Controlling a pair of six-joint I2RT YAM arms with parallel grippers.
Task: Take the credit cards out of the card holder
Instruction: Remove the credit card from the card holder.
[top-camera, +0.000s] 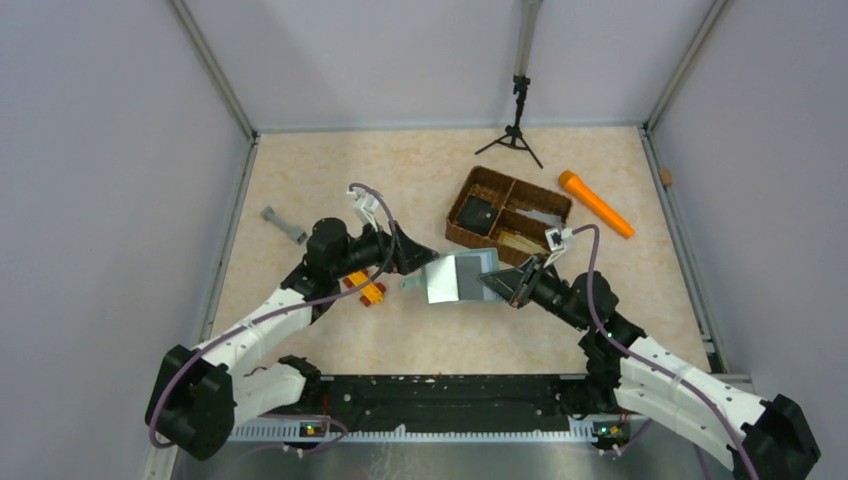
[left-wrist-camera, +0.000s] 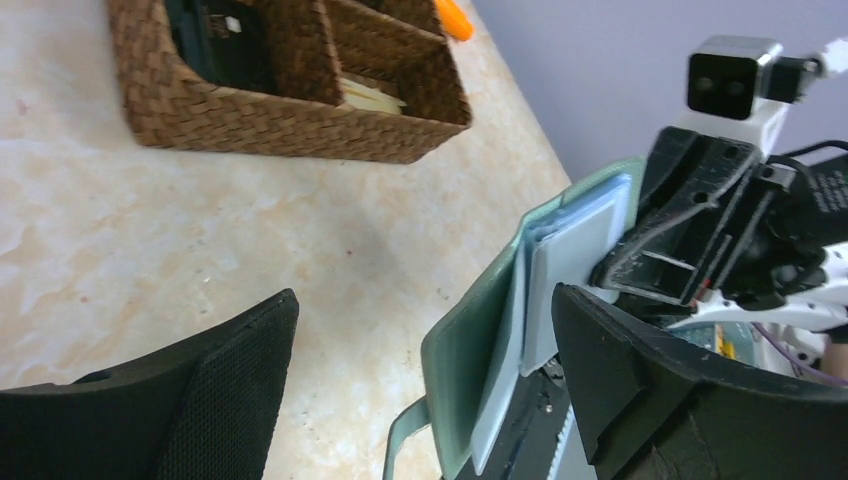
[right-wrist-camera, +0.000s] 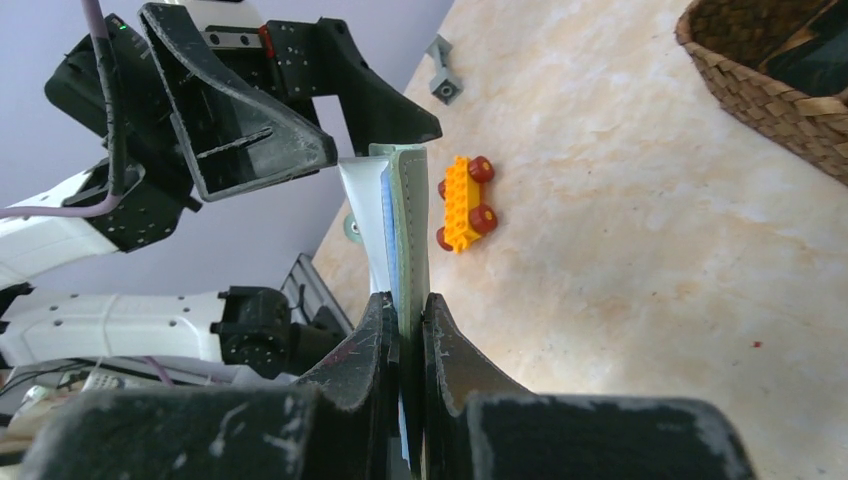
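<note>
While my right gripper (right-wrist-camera: 405, 300) is pinched tight on one edge of the holder (top-camera: 458, 278), my left gripper (left-wrist-camera: 425, 295) stands wide, with its fingers spread to either side of the opposite edge. The holder hangs clear of the table (top-camera: 330, 180) between my two arms, just in front of the basket (top-camera: 515, 180). It is turned so that its paler inside faces up toward the top camera. From my left wrist I see the sage cover and, tucked against it, the pale cards (left-wrist-camera: 575, 250), a white one and a light blue one stacked together. Their edges show past the cover on the side nearest my left gripper. The holder lies close to one of my left fingers (left-wrist-camera: 650, 390). I cannot tell whether they touch. A small strap of the same green hangs from the holder's lower corner. Below it on the table, toward my left arm, sits a yellow toy car (right-wrist-camera: 462, 205) with red wheels.
</note>
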